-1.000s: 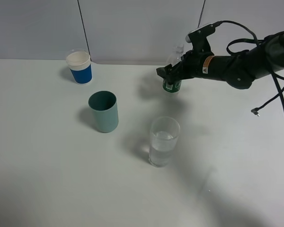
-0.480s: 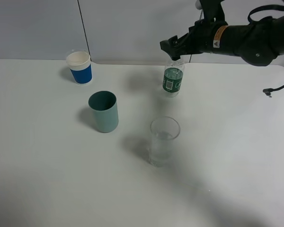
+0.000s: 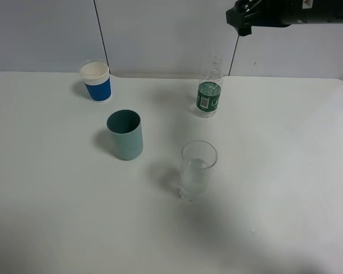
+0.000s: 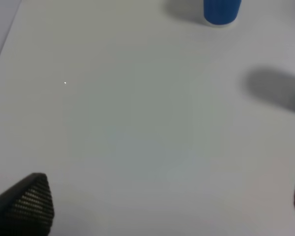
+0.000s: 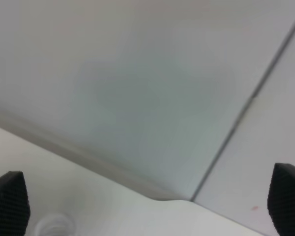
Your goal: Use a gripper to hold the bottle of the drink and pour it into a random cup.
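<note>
The bottle of the drink (image 3: 208,91) is standing upright on the white tabletop (image 3: 286,171), toward the back, with nothing gripping it. The right pincer (image 3: 240,21) is hanging high above and a little to the right of it, at the top edge of the exterior view; its wrist view is showing both fingertips (image 5: 10,201) set wide apart at the sides of the picture with only the wall between them, and the bottle's open mouth (image 5: 53,226) is peeking in low down. The left pincer (image 4: 162,206) is sitting over bare tabletop, its tips also spread wide and holding nothing. Nearer the front, the clear glass cup (image 3: 198,170) is standing well apart from the bottle and appears to be holding some clear liquid, so the pour is looking done and the bottle set back down. The teal cup (image 3: 125,135) and the blue-and-white paper cup (image 3: 96,80) are standing apart to the left, seemingly not involved. Little is looking left beyond the arm pulling clear.
</note>
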Robot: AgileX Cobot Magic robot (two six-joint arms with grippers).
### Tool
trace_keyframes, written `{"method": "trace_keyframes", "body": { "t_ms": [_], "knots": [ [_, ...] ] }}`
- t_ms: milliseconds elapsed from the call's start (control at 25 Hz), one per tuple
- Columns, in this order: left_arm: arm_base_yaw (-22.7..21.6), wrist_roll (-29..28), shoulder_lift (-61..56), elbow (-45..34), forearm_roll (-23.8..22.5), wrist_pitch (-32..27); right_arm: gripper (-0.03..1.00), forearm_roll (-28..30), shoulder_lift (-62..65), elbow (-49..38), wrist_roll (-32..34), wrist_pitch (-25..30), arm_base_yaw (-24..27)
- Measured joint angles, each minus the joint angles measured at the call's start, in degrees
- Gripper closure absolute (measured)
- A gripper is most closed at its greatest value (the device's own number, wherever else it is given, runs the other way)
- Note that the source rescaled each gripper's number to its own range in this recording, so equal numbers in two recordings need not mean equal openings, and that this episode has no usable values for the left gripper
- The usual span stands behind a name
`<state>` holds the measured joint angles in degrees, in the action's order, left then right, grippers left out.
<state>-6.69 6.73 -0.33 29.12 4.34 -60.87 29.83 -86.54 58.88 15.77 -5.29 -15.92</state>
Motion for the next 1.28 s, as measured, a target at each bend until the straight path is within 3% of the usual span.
{"method": "trace_keyframes", "body": {
  "t_ms": [600,960,1280],
  "knots": [
    [0.0,0.0,0.0,0.0,-0.05,0.0,-0.03,-15.87,17.77,-0.03,-18.41,11.78,1.24],
    [0.0,0.0,0.0,0.0,-0.05,0.0,-0.03,-16.0,31.58,-0.03,-19.16,24.2,10.43],
    [0.0,0.0,0.0,0.0,-0.05,0.0,-0.03,-16.0,43.42,-0.03,-19.06,34.65,11.13]
  ]
}}
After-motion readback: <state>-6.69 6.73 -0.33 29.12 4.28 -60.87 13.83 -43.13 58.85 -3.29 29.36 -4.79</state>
